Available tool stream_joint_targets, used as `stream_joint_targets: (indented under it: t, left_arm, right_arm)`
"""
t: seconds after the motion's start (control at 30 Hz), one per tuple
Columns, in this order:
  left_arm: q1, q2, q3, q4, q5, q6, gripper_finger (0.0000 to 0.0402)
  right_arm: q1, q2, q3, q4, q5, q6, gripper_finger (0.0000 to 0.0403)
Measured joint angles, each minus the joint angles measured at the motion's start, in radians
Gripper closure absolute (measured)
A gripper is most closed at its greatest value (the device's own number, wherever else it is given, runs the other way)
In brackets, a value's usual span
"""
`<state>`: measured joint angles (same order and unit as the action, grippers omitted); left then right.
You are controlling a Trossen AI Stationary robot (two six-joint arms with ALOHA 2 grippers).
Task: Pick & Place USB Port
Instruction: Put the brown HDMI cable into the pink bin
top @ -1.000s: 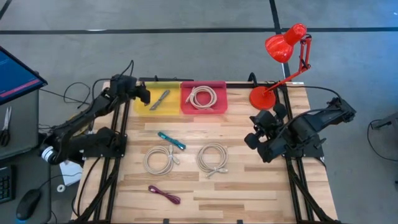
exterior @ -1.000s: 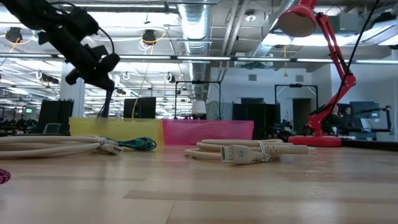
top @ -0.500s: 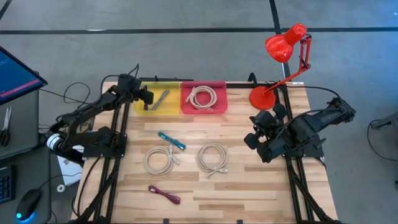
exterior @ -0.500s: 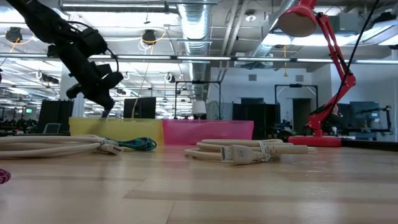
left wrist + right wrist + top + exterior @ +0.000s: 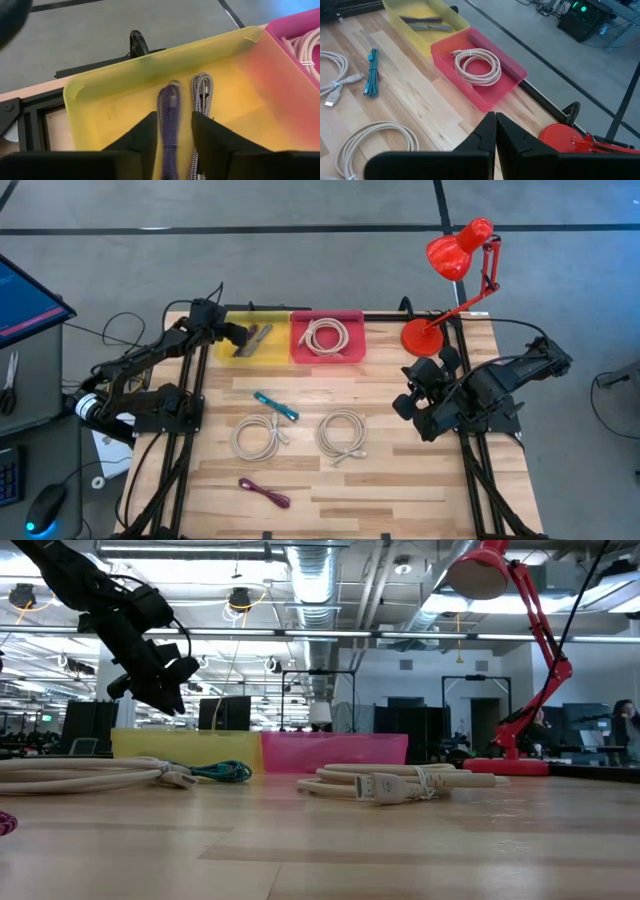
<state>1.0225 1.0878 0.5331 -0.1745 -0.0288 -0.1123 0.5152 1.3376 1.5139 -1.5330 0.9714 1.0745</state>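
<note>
A yellow bin (image 5: 252,340) stands at the table's far edge, left of a pink bin (image 5: 327,337). My left gripper (image 5: 238,333) hangs open over the yellow bin's left part. In the left wrist view a purple braided cable (image 5: 170,107) shows blurred between and beyond its fingers (image 5: 210,135), inside the bin. Beside it a black-and-white braided cable (image 5: 201,87) lies on the bin floor. The right wrist view shows both cables (image 5: 423,23) lying in the bin. My right gripper (image 5: 494,122) is shut and waits at the table's right side (image 5: 408,402).
The pink bin holds a coiled white cable (image 5: 325,335). On the table lie a teal cable (image 5: 275,405), two white coils (image 5: 258,436) (image 5: 342,433) and a magenta cable (image 5: 265,493). A red desk lamp (image 5: 425,335) stands at the far right corner.
My left gripper has come down over the yellow bin and let go of the purple cable. In the low view the cable hung below the fingers a second ago; now nothing hangs there, and the cable is in the bin.
</note>
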Motion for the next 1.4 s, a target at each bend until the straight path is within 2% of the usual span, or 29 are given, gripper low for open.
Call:
stream_joint_targets:
  t: [0.13,0.27,0.57,0.67,0.8,0.97,1.4]
  left_arm:
    - [-0.001,0.000,0.000,0.001,0.004,-0.016,0.0248]
    - [-0.002,-0.002,0.000,0.007,0.072,-0.035,0.0241]
    - [-0.009,-0.002,0.000,0.013,0.345,-0.080,0.0295]
    - [-0.034,-0.010,0.000,0.016,0.399,-0.095,0.0319]
    - [-0.096,-0.062,0.000,0.018,0.391,-0.096,0.0354]
    - [-0.167,-0.184,0.000,0.019,0.339,-0.097,0.0394]
    - [-0.336,-0.502,0.000,0.019,0.320,-0.192,0.0397]
  right_arm:
    - [0.000,0.000,0.000,0.000,0.000,0.000,0.0403]
    - [0.000,0.000,0.000,0.000,-0.001,-0.001,0.0403]
    - [0.000,0.000,0.000,-0.002,-0.001,-0.011,0.0403]
    - [0.000,0.000,0.000,-0.007,0.001,-0.011,0.0403]
    - [0.000,-0.003,0.001,-0.009,0.012,-0.012,0.0403]
    - [0.001,-0.012,0.002,-0.016,0.024,-0.012,0.0403]
    - [0.009,-0.073,0.002,-0.009,0.025,-0.012,0.0403]
